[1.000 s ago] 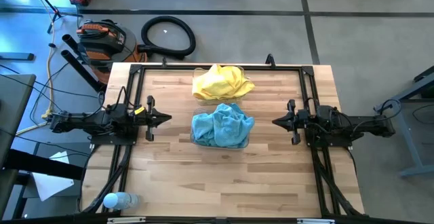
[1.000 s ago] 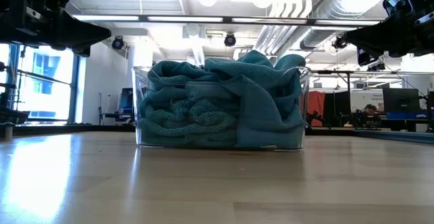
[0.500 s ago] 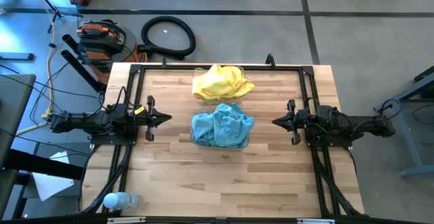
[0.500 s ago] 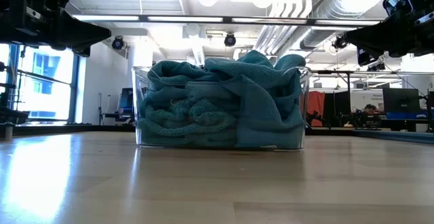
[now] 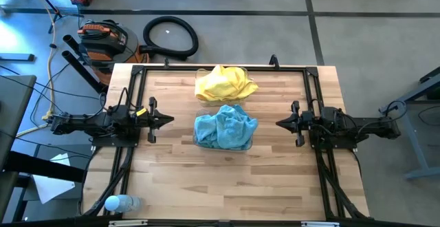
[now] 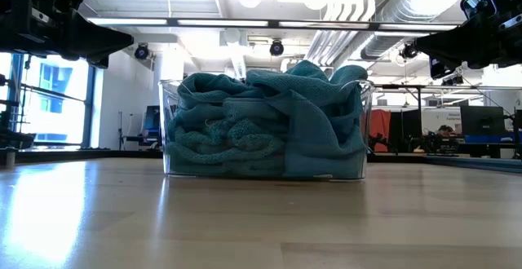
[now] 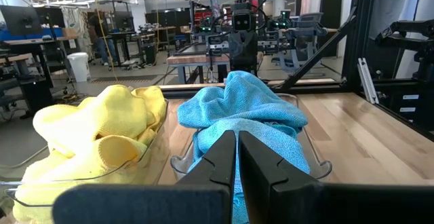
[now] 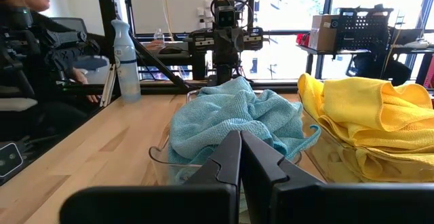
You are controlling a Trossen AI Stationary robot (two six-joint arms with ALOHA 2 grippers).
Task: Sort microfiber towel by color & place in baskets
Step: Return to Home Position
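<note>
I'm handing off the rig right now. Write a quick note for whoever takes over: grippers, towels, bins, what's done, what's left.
Left gripper: shut, empty, at the left side of the table.
Right gripper: shut, empty, at the right side.
Yellow towels fill the far bin; blue towels fill the near bin.
No loose towel shows on the table.
Sorting looks done; probably only parking the arms is left.

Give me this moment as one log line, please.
yellow towels: back bin | blue towels: front bin | left gripper: shut, empty | right gripper: shut, empty
</note>
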